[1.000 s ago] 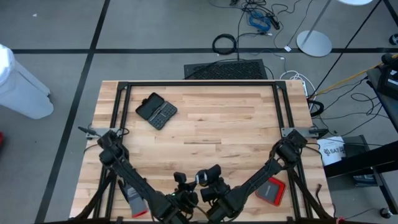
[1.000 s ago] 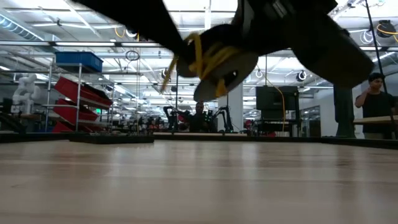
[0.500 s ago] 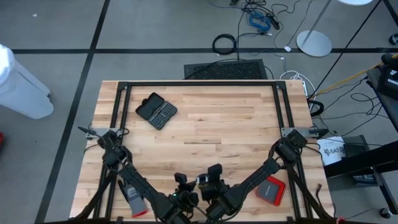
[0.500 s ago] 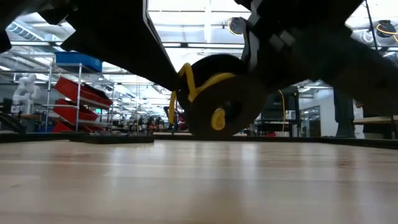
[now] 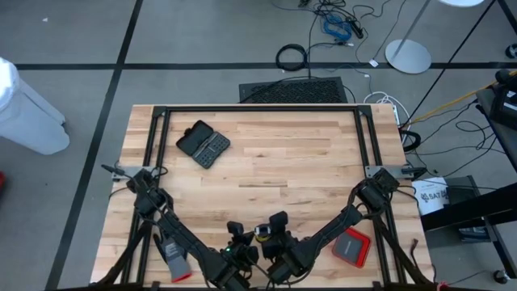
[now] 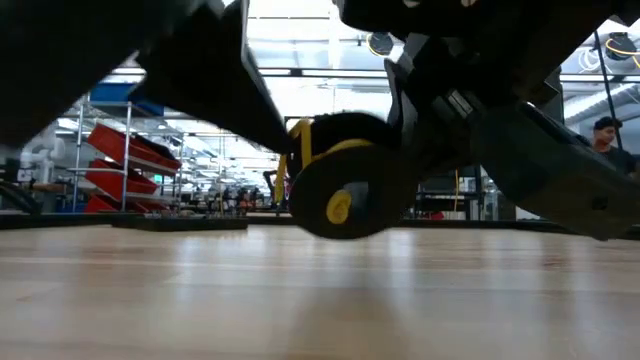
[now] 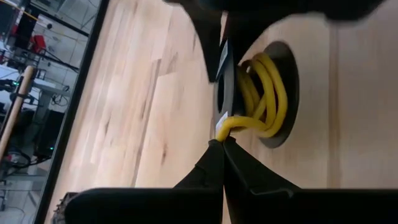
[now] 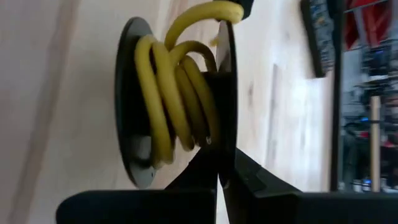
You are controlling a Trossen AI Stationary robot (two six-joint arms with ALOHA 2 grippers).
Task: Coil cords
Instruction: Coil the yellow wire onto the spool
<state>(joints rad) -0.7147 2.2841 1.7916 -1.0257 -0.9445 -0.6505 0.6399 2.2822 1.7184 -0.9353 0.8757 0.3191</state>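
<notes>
Yellow cord (image 8: pixel 168 93) wound in several turns on its black spool (image 6: pixel 340 190), held at the bench's (image 5: pixel 275 153) near edge, centre. Since a second ago: spool lowered from well above the bench to just over it, turned face-on. Left pincer (image 7: pixel 222 144) clenched on the cord's free end. Right pincer (image 8: pixel 219 163) clenched on the spool flange. Coiling judged nearly complete; tail not yet tucked.
</notes>
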